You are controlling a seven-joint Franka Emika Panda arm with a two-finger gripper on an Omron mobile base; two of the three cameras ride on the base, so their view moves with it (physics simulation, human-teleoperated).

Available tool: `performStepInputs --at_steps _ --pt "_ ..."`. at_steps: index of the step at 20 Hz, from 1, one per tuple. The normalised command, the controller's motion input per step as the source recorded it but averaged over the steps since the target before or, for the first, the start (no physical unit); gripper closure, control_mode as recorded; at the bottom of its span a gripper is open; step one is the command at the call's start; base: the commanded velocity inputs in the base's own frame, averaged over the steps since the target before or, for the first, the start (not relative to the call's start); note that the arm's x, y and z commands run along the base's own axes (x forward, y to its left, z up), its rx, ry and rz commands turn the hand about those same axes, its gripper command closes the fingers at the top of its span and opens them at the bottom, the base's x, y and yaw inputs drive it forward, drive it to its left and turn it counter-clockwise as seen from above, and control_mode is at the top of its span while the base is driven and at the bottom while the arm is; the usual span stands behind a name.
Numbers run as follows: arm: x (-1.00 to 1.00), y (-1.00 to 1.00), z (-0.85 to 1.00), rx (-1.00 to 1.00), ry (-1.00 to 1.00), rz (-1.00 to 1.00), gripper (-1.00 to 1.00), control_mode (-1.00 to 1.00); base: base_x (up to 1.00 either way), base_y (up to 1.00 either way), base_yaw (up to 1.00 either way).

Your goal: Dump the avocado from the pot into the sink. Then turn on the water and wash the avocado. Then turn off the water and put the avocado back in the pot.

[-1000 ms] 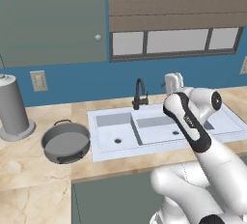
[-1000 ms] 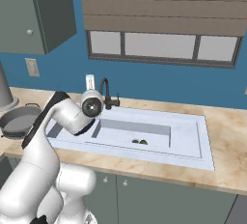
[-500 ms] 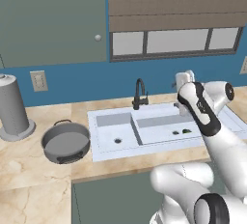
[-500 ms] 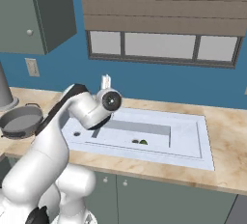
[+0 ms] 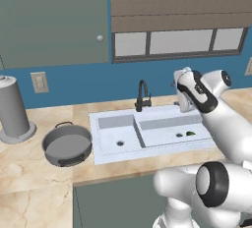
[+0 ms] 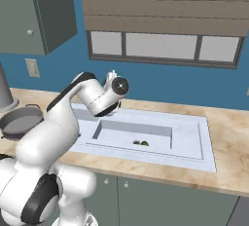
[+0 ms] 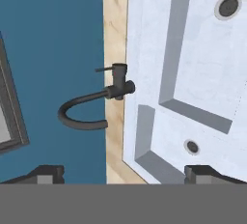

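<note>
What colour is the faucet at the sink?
Black; the faucet shows best in the hand view.

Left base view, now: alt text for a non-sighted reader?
A small dark-green avocado lies in the right basin of a pale white-blue double sink, with the white arm's gripper raised above it near the black curved faucet. An empty shallow grey metal pot sits on the counter left of the sink.

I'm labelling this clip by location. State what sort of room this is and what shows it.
A kitchen, rendered rather than real. A double-basin sink with a black curved faucet is set into a stone-look counter under a window, a grey pot sits beside it, and cabinets hang above.
</note>
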Motion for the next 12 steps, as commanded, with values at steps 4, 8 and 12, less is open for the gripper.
performStepInputs --at_steps 4,8,12 --pt "0.12 0.00 -0.24 0.00 0.12 0.05 -1.00 -1.00 0.00 0.00 0.00" --pt "0.09 0.00 -0.25 0.00 0.10 0.04 -1.00 -1.00 0.00 0.00 0.00" --pt "0.12 0.04 -0.25 0.00 0.06 0.03 -1.00 -1.00 0.00 0.00 0.00"
